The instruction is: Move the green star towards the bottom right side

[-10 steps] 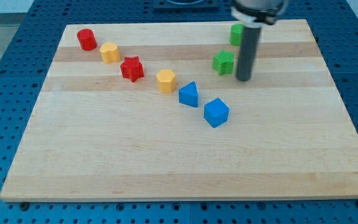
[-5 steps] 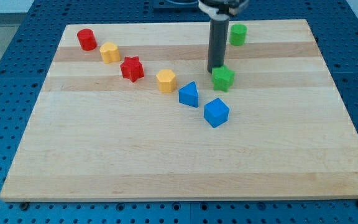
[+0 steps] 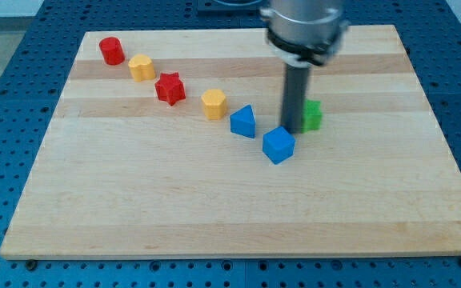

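Note:
The green star (image 3: 314,116) lies on the wooden board (image 3: 230,200), right of centre, and my rod hides its left part. My tip (image 3: 293,130) stands against the star's left side. The tip is also just above the upper right corner of the blue cube (image 3: 278,145), very close to it. The arm's wide grey body (image 3: 304,28) hangs over the board's top edge.
A diagonal row runs from the top left to the centre: red cylinder (image 3: 111,50), yellow block (image 3: 142,68), red star (image 3: 170,88), yellow hexagon (image 3: 214,104), blue triangular block (image 3: 243,122). The second green block seen earlier near the top edge is hidden behind the arm.
The green star has slid down and to the right, past the blue cube's upper right. My tip went round from the star's right to its upper left and now stands at its left.

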